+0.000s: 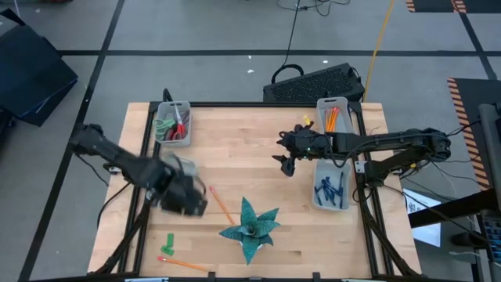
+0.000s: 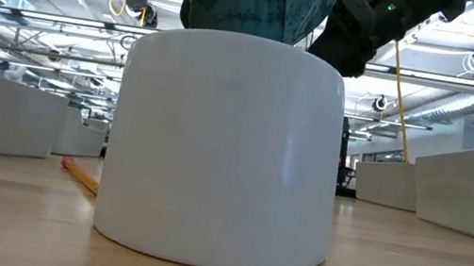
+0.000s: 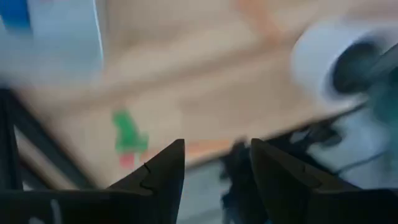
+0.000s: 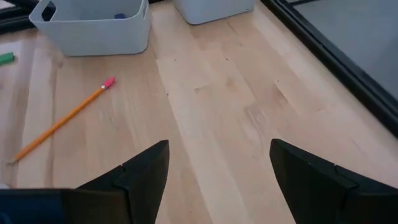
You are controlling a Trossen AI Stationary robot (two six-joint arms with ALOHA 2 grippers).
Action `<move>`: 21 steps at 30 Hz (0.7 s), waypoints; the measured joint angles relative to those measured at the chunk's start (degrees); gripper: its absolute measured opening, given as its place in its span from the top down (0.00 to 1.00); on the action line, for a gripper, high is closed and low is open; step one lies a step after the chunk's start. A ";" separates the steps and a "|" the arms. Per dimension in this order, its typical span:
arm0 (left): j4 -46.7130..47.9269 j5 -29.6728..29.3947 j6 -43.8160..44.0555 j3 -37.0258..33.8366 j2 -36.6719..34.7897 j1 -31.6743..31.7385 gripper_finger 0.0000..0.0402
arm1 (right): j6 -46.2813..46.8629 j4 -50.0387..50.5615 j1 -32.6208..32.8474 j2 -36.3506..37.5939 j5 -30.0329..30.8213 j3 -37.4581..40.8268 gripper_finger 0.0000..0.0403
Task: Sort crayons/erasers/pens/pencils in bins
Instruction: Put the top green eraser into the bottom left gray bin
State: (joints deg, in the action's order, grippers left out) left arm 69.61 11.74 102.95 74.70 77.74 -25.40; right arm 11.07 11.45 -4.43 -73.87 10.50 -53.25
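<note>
We see left gripper (image 1: 188, 200) over table's (image 1: 235, 149) left part, fingers (image 3: 165, 177) parted, nothing between them. Loose pencil (image 1: 221, 205) lies just beside it, toward plant (image 1: 250, 229); two green erasers (image 1: 167, 244) and second pencil (image 1: 186, 264) near it, at table's front edge.

Right gripper (image 1: 286, 160) hovers mid-table, fingers (image 4: 146, 171) spread wide, empty. Bin of pens (image 1: 331, 188) sits just beside it on its outer side; bin of pencils (image 1: 333, 117) just past it at table's back. Bin with scissors (image 1: 173, 124) well apart, far left corner.
</note>
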 joint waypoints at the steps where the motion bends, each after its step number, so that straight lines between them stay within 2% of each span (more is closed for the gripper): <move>1: -1.43 2.30 2.41 -0.60 1.22 -2.02 0.54 | -0.84 -0.16 0.00 -0.05 -0.01 0.00 0.33; 4: -4.22 7.79 9.23 -2.16 4.70 -7.53 0.54 | -3.64 -0.24 0.00 -0.06 -0.05 0.13 0.33; 6: -5.85 9.18 12.97 -3.18 6.58 -10.31 0.54 | -4.57 -0.74 0.01 -0.06 -0.16 0.93 0.33; 10: -11.40 9.30 17.87 -7.70 9.01 -14.26 0.54 | -2.57 -0.71 0.12 -0.06 -0.48 2.94 0.33; 13: -18.80 9.27 20.14 -13.87 9.09 -16.03 0.54 | 0.60 -0.67 0.48 -0.06 -3.76 4.65 0.33; 17: -21.76 9.27 20.88 -21.51 9.07 -17.55 0.54 | 3.64 -0.89 2.00 -0.06 -4.73 6.60 0.33; 21: -26.56 9.34 21.35 -26.31 8.87 -17.62 0.54 | 5.14 -0.91 3.54 -0.06 -4.66 7.28 0.33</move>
State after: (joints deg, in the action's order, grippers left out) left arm 43.05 21.08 124.30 48.39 86.60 -43.03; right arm 16.21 10.54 -0.88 -73.93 5.85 -45.98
